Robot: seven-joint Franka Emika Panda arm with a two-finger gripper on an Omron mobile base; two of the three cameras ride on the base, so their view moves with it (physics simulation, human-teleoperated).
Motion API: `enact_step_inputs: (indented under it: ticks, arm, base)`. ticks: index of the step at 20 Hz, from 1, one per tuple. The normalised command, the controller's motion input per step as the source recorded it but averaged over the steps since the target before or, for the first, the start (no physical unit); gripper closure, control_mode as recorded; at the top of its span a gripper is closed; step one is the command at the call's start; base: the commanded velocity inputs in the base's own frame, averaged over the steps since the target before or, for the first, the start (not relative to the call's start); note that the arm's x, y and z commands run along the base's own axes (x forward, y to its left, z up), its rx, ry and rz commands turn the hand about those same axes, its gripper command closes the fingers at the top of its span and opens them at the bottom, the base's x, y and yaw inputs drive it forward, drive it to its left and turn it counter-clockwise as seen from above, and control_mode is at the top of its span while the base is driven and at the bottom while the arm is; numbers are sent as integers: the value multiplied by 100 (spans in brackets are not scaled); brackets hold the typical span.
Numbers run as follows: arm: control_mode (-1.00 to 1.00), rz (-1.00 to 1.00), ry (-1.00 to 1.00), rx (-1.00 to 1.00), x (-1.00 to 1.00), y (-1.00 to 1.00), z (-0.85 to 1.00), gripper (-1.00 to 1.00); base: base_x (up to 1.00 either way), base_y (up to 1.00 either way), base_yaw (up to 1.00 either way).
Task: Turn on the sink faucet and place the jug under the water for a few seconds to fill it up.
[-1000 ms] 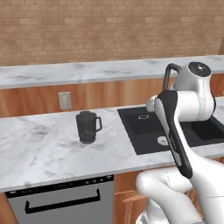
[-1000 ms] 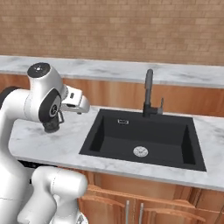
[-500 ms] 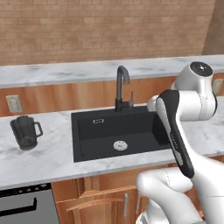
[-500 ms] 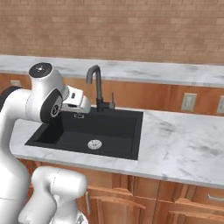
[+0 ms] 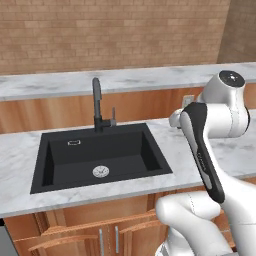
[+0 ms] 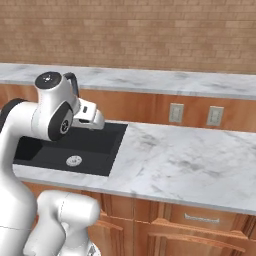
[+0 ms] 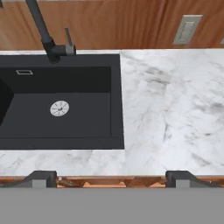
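The sink faucet (image 5: 97, 102) stood upright at the back edge of the sink (image 5: 100, 156), its long axis vertical, the arched spout curving forward over the basin and the small lever (image 5: 113, 116) rising just to its right. In the hand view the faucet (image 7: 45, 33) sat at the upper left, behind the basin's far rim. The sink (image 7: 61, 103) was a dark rectangular basin with its long side running along the counter (image 5: 192, 150); it held nothing but the round silver drain (image 5: 100, 171), and no stream came from the spout.

The gripper (image 7: 111, 179) hung high above the marble, right of the basin's right edge, its two dark fingertips (image 7: 41, 178) set wide apart and holding nothing. In the right base view the arm's head blocked most of the faucet, and two wall outlets (image 6: 174, 113) showed on the wood panel behind the counter.

Compared with half a second before, the whole scene had slid left in both base views, so the base had driven on rightward; the jug, then at the left edge of the left base view, had passed out of frame.
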Motion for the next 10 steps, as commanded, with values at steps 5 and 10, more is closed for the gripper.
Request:
enact_step_inputs:
  ticks: [5,10]
  arm:
    - [-100,0,0,0,0,0,0,-100]
    - [-100,0,-1,0,0,0,0,-100]
  base:
    - [0,-10,0]
    - [0,0,0]
